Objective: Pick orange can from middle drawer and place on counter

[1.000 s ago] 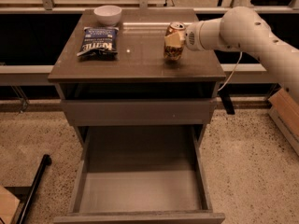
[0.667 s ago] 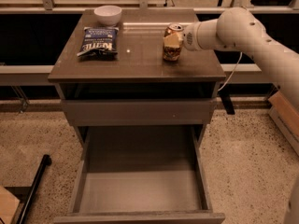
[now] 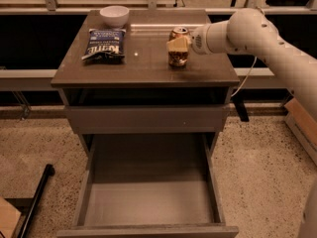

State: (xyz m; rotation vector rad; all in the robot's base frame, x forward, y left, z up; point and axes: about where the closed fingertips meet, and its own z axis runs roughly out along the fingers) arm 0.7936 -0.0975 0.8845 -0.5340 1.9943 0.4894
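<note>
The wide grey-brown middle drawer with its plain flat front stood pulled fully out toward the camera, its smooth grey floor showing, above a speckled stone floor. A black bar lay slanted on that floor just off the drawer's left side. Above the open drawer, the shallower grey-brown drawer front sat back under the cabinet top.

On the glossy grey-brown surface of the cabinet, the small orange-brown and gold drink can with a silver top stood upright, right of centre and about midway between the near and far edges, its base on the slab. The tool of the white robot arm was open at the can's upper half, one tan finger lying across the can's near side. The arm reached in level from beyond the right edge, its rounded white wrist just beside the can.

On the left half of the surface, well apart from the can, a blue chip bag lay flat with its printed face up. Behind the bag, at the far edge near the far left corner, a small white bowl sat upright. Pale metal rails ran across the background beyond the far edge.
</note>
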